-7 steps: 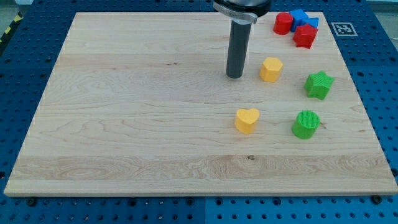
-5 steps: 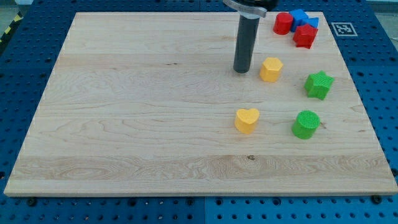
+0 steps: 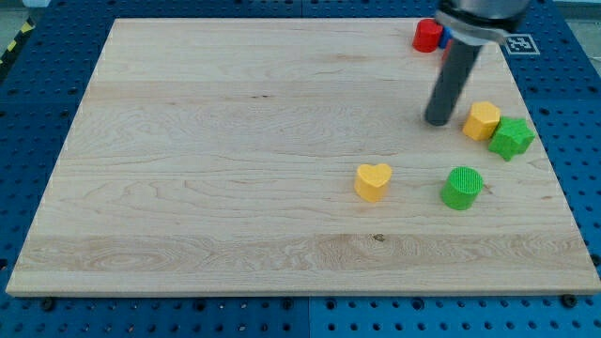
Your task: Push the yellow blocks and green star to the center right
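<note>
Sitting at the tabletop's (image 3: 188, 188) center right already: yellow hexagon block (image 3: 483, 121) touching green star (image 3: 512, 138). Tool is a bare rod, nothing to spread or pinch; my tip (image 3: 437, 120) rests just left of the hexagon. Left to do: yellow heart (image 3: 373, 181), near the middle, needs pushing right. Green cylinder (image 3: 462, 187) sits between.

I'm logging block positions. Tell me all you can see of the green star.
The green star is a small, matte, ridged-looking block lying flat on the wooden board near its right edge, around mid-height. Its left side touches, or nearly touches, the yellow block. My tip stands left of that yellow block, apart from the star.
</note>
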You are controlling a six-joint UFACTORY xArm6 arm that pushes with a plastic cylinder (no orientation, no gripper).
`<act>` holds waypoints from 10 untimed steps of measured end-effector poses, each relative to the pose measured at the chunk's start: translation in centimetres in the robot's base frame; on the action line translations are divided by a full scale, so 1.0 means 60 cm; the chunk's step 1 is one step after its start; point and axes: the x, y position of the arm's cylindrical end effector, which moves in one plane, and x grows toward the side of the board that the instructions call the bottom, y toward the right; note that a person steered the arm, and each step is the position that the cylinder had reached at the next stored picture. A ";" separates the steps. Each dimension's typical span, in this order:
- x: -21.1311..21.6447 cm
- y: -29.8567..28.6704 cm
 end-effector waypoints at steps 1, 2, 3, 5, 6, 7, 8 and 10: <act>0.001 -0.148; 0.047 -0.252; 0.146 -0.260; 0.200 -0.113; 0.184 -0.079; 0.173 -0.074; 0.153 -0.096; 0.093 -0.097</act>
